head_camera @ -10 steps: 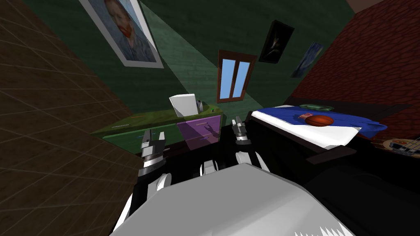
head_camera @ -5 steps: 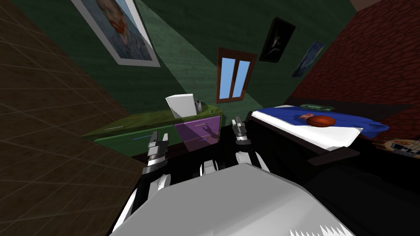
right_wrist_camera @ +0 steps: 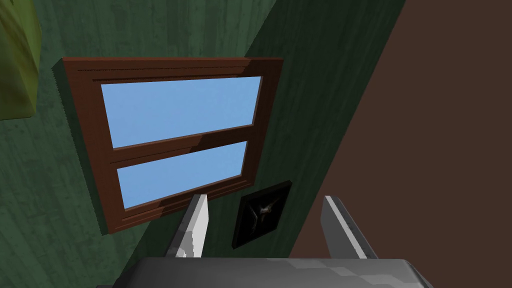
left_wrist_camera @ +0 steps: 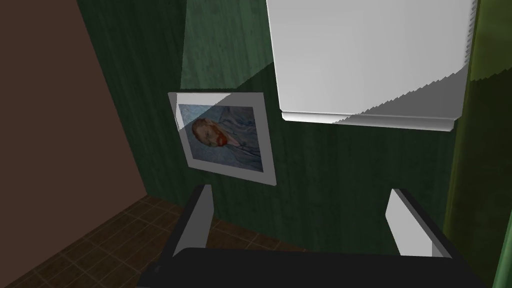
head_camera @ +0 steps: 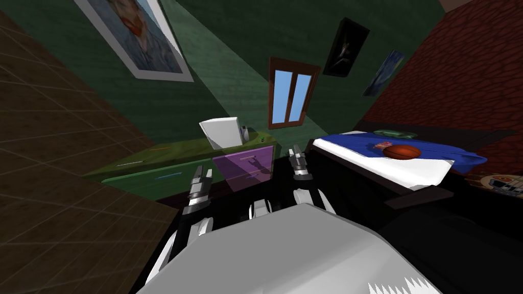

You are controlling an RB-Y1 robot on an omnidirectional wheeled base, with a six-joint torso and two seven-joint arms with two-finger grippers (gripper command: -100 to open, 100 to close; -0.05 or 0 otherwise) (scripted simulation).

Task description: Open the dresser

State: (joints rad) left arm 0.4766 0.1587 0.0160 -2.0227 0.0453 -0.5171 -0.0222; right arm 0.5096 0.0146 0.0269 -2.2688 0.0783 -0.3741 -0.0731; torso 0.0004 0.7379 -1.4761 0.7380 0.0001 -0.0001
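I see a dresser [head_camera: 153, 176] with a green front and olive top, and a purple drawer front [head_camera: 244, 168] at its end. The box [head_camera: 220, 132] on top is plain white. The floor [head_camera: 61, 204] is brown with a thin grid of lines. I read the wall [head_camera: 224, 61] as dark green and the side wall [head_camera: 459, 76] as mottled red-brown. The window [head_camera: 289, 97] has a brown frame and pale blue panes. The bed shows a blue blanket [head_camera: 352, 143], a white sheet [head_camera: 398, 171] and an orange-brown ball [head_camera: 402, 151].

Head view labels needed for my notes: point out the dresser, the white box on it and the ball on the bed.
dresser [head_camera: 241, 168], head view, purple drawer front.
white box [head_camera: 222, 132], head view, its front face.
ball [head_camera: 402, 152], head view, its middle.
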